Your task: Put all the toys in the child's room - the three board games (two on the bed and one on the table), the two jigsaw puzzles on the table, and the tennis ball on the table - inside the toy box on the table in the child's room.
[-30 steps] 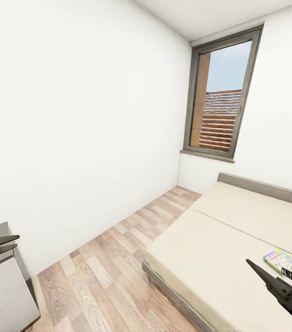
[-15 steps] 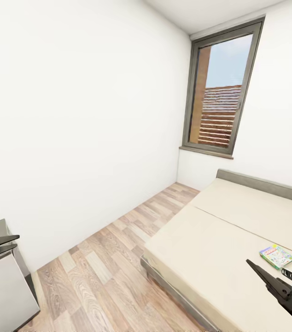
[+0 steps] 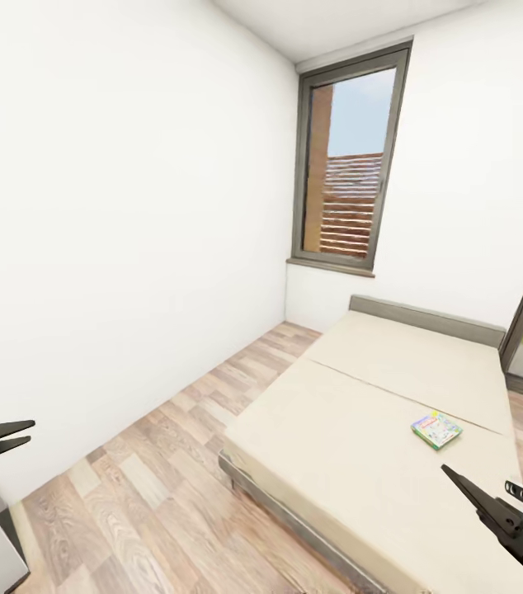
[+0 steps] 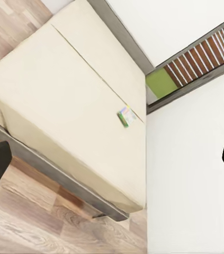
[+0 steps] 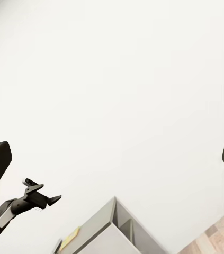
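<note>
Head view: one game [image 3: 436, 429] lies flat on the bed [image 3: 360, 445], near its far side; both end effectors, left [image 3: 2, 438] and right [image 3: 492, 507], hang empty with fingers apart. Left wrist view: the game [image 4: 125, 116] sits small (possibly green-edged). A long reach risks nudging it away.

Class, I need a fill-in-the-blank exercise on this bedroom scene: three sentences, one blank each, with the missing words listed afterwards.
1. The small colourful game box lies on the ____.
2. The floor beside the bed is made of ____ planks.
3. Behind the grey headboard, the wall holds a tall ____ with a grey frame.

Missing words: bed; wooden; window
</note>
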Tool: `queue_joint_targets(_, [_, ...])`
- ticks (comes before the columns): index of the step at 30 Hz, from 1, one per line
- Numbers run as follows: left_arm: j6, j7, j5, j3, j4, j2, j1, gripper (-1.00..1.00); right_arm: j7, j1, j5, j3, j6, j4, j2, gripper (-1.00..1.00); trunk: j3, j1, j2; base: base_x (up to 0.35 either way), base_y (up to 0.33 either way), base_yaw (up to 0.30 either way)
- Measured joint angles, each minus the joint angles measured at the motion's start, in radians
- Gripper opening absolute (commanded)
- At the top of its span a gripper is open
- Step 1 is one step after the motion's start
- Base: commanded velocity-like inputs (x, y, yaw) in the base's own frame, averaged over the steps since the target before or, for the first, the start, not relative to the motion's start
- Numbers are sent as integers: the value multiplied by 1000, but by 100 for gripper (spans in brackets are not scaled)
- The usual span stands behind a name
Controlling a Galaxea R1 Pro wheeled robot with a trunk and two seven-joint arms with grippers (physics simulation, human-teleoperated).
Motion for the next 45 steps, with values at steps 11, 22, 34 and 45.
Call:
queue_joint_targets(11, [0,0,0,1,0,0,0,100,0,0,-1,-8,0,1,-1,100,0,0,0,-14,-23,-279])
queue_joint_targets(22, [0,0,-1,1,0,0,0,100,0,0,0,-13,1,2,-1,100,1,0,0,-1,-2,-281])
queue_joint_targets(34, [0,0,-1,2,0,0,0,100,0,0,2,-14,1,10,-1,100,3,0,0,0,0,-281])
queue_joint_targets(45, [0,0,-1,2,0,0,0,100,0,0,3,-14,1,15,-1,100,6,0,0,0,0,-281])
